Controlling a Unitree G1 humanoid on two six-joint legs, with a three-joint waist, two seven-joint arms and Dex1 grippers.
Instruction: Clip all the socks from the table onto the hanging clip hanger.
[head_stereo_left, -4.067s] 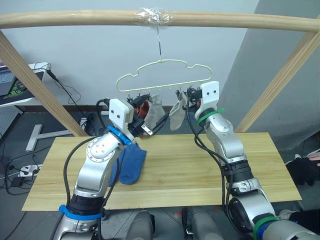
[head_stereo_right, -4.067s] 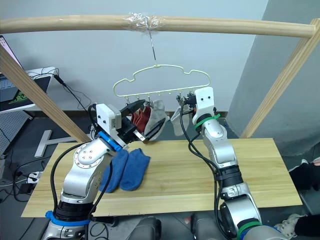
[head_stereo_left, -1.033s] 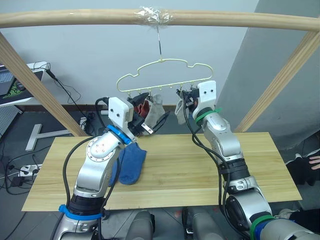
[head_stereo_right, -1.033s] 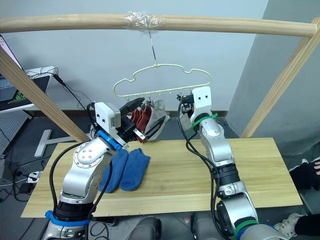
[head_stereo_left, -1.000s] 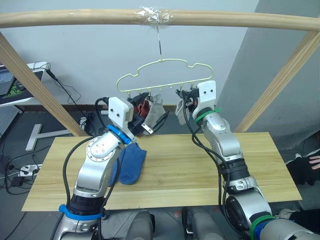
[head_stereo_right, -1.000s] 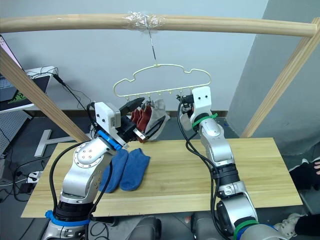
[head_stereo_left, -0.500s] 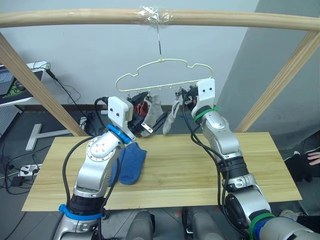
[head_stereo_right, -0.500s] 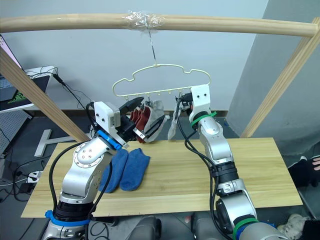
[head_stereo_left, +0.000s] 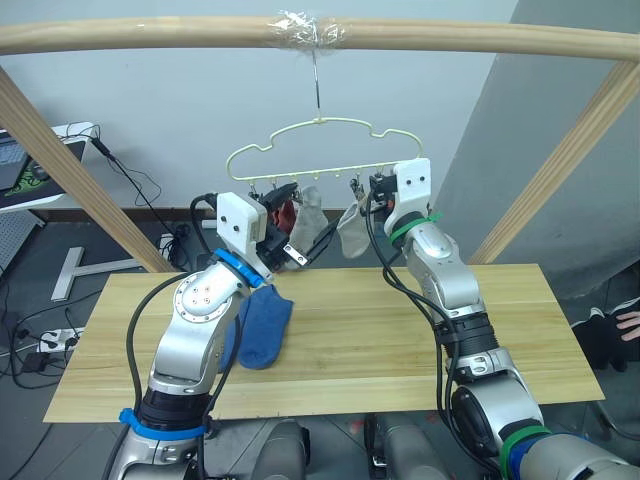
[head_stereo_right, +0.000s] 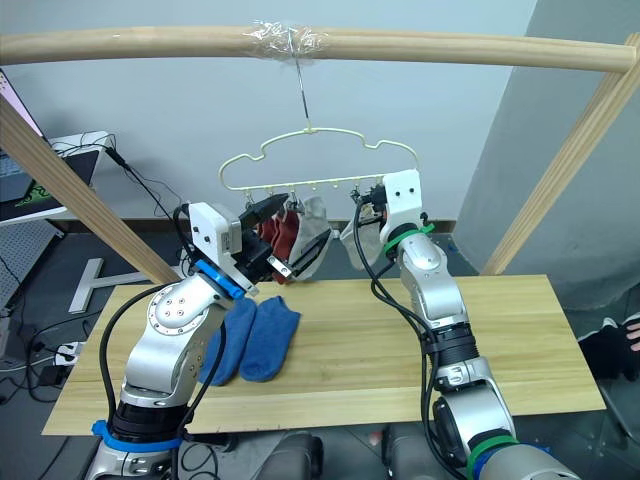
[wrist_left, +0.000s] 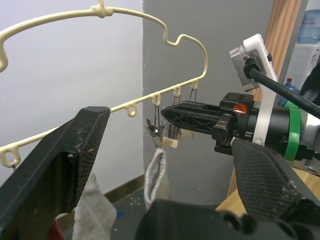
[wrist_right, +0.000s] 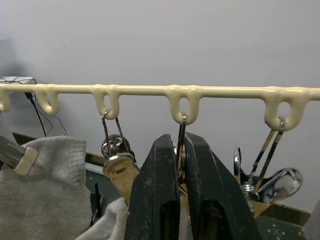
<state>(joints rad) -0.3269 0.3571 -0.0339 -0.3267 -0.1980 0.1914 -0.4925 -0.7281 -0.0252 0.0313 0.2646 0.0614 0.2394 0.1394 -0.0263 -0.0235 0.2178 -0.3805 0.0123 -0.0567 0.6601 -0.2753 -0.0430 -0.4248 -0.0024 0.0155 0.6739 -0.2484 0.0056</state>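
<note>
Table (head_stereo_left: 400, 340): light plank top, nearest the robot, running wide under both arms.
Blue socks (head_stereo_right: 255, 340): two lie side by side on the table's left half, toes toward the robot, partly behind the left arm.
Left gripper (head_stereo_right: 290, 240): raised above the table's far edge, under the left part of the hanger's clip row. Its two black fingers (wrist_left: 65, 160) stand wide apart with nothing between them; in the left wrist view a grey sock's fabric shows just past the inner face of one finger.
Rust red socks (head_stereo_right: 280, 235): hanging from the clips on the left of the row, just behind the left gripper's fingers.
Grey sock, left (head_stereo_right: 315, 225): hangs from a clip near the middle of the row, beside the red ones.
Right gripper (wrist_right: 175, 165): lifted to the right part of the clip row. Its fingers are pressed close together around a metal clip (wrist_right: 181, 145) that dangles from a loop of the hanger's lower bar.
Grey sock, right (head_stereo_left: 350, 232): hangs at the right gripper's fingers, below the pinched clip; its cuff sits beside the neighbouring clip in the right wrist view.
Clip hanger (head_stereo_left: 320, 125): pale yellow wire with a wavy top, hooked to the wooden bar (head_stereo_left: 150, 35) overhead at a taped spot; it hangs tilted, its left end lower.
Frame posts (head_stereo_left: 70, 170): slanting wooden legs either side, behind the table.
Far back: grey wall; cables and a desk edge on the left.
</note>
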